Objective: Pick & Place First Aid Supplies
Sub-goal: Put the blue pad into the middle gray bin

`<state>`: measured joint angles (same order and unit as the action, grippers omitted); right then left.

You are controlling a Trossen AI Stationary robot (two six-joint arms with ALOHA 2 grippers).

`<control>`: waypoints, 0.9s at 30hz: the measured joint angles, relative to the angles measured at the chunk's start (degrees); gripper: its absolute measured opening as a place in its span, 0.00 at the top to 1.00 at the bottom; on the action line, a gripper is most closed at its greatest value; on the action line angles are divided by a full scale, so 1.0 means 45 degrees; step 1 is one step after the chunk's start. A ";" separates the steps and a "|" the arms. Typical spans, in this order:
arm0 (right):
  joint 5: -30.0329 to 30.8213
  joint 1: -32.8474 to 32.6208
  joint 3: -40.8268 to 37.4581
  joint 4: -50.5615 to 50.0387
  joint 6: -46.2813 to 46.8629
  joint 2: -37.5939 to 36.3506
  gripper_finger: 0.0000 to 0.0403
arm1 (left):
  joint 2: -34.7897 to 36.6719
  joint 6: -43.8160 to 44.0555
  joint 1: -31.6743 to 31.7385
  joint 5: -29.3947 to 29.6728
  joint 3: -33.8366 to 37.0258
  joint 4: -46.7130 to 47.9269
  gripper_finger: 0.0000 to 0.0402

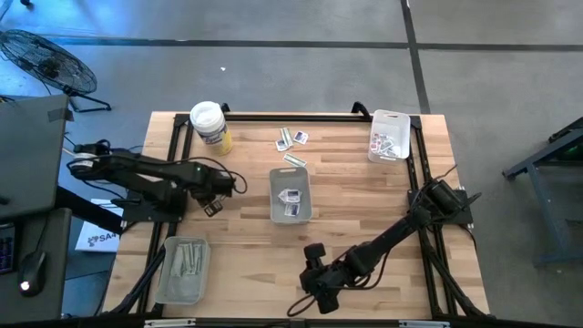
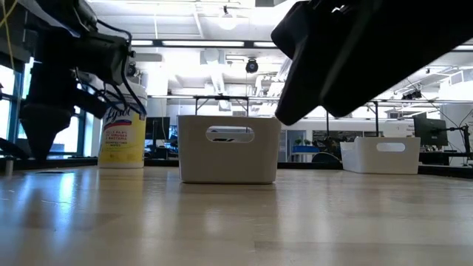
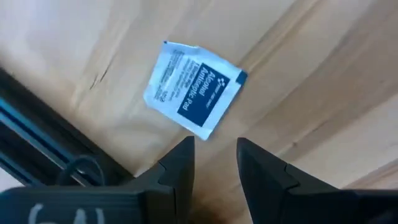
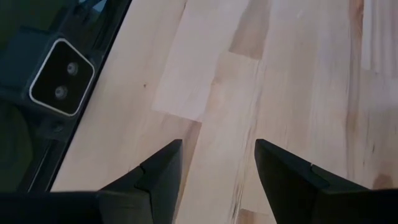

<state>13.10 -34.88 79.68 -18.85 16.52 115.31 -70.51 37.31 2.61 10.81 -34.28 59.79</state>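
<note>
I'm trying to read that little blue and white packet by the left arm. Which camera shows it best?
The left wrist view: the alcohol pad packet lies flat on the wood, print legible, beyond the open left gripper. The other views don't show it recognisably.

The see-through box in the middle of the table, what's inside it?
The middle tray holds at least two white packets with dark print, seen from above. From table height its frosted wall hides them.

Left gripper [image 3: 214, 155] hanging with jaws parted and empty, right gripper [image 4: 217, 165] poised low, jaws spread wide, empty
</note>
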 joint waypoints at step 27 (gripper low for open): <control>0.0204 0.0020 0.0000 0.0068 0.0038 0.0000 0.51 | -0.4428 -0.1398 0.1027 -0.0206 -0.0850 0.0607 0.71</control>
<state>14.02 -34.79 79.68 -18.55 16.69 115.31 -90.44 31.02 7.23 9.88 -38.11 62.52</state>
